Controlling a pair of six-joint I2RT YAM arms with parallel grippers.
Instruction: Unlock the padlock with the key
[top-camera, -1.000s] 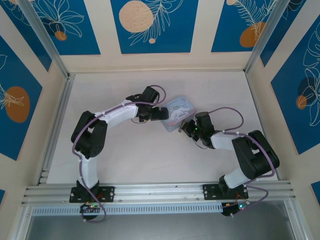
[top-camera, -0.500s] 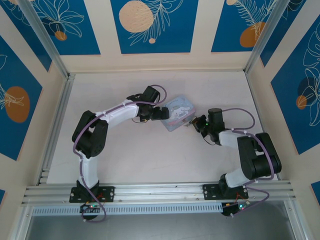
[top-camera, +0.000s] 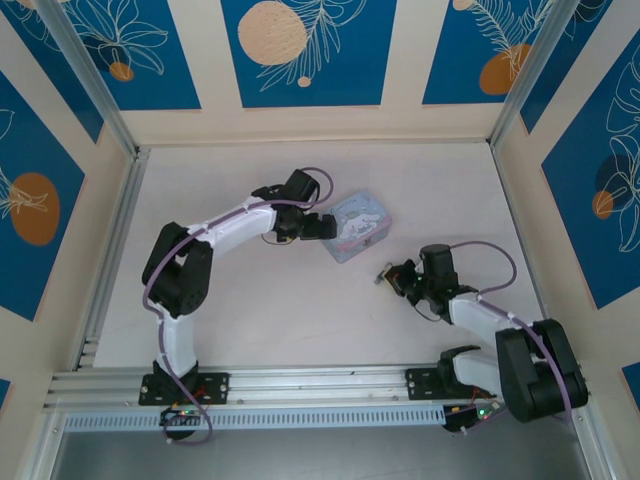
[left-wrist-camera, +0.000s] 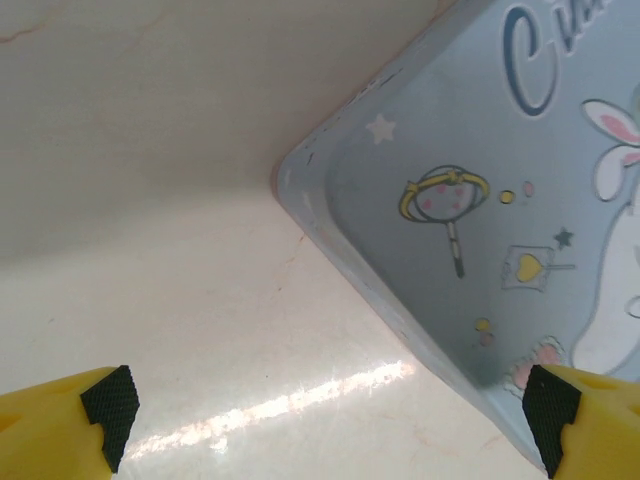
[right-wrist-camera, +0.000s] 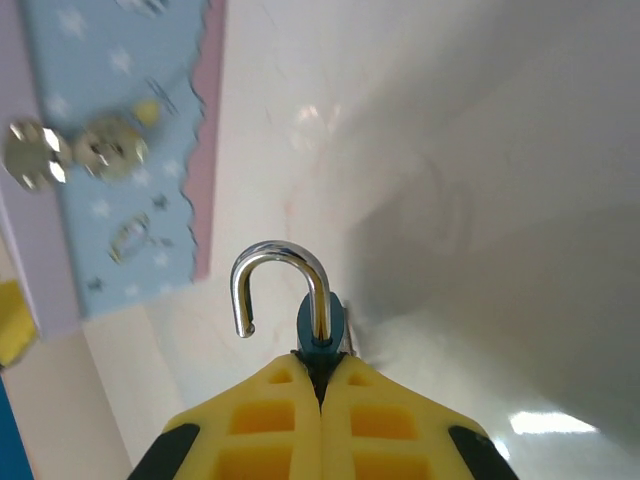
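Overhead, the right gripper (top-camera: 389, 275) sits low over the table (top-camera: 250, 310), near and to the right of the light blue cartoon-printed tin box (top-camera: 360, 225) and clearly apart from it. Its wrist camera shows the two yellow fingers (right-wrist-camera: 270, 410) clenched together on the padlock (right-wrist-camera: 322, 325), pinching the lower part of the small blue body so that only its top pokes out past the tips. The shackle (right-wrist-camera: 280, 270) is sprung: one leg stands in the body, while the other ends free in the air on the left side, hooked over and not seated. Beyond it, to the far left of that view, lies the tin box with two round silvery fittings (right-wrist-camera: 110, 150) on its face. The left gripper (left-wrist-camera: 330, 410) is at the left side of the box, its jaws released and spread wide; one black pad (left-wrist-camera: 105, 400) hangs over bare table and the other is close against the box's edge, though whether it touches cannot be told. The box lies flat, its printed lid facing up.
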